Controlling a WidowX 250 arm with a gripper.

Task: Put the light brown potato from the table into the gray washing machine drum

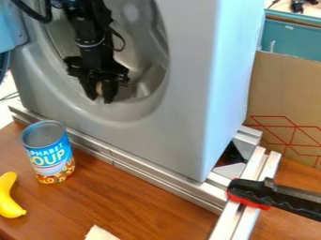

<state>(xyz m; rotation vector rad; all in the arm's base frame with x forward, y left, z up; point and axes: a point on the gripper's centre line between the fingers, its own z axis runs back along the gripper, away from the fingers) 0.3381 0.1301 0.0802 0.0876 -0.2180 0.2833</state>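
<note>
- Grey casing (188,89) with a rounded, hollowed opening surrounds the gripper (101,99) in our view; the black arm (93,44) comes down from the top edge, and the gripper hangs over the lower part of that hollow, pointing down.
- Small and tan, a bit of something (99,87) shows right at the gripper; we cannot make out what it is, nor whether the gripper is open or closed on it.
- Below the gripper and to its left as we look, we see a blue soup can (51,157) standing upright on the brown wooden counter (141,197), near the casing's base.
- Yellow and curved, a banana (7,197) lies farther down and left of the gripper, beside the can and apart from it.
- Well below the gripper, we find a pale cream piece (100,234) at the bottom edge.
- Silver metal rails (147,174) run along the casing's foot, below the gripper and off to its right.
- Down and right of the gripper, a black and red clamp (251,191) lies across the rails.
- Far to the gripper's right, we see a brown cardboard box (282,89) with red lines, and a teal bin (291,40) behind it.
</note>
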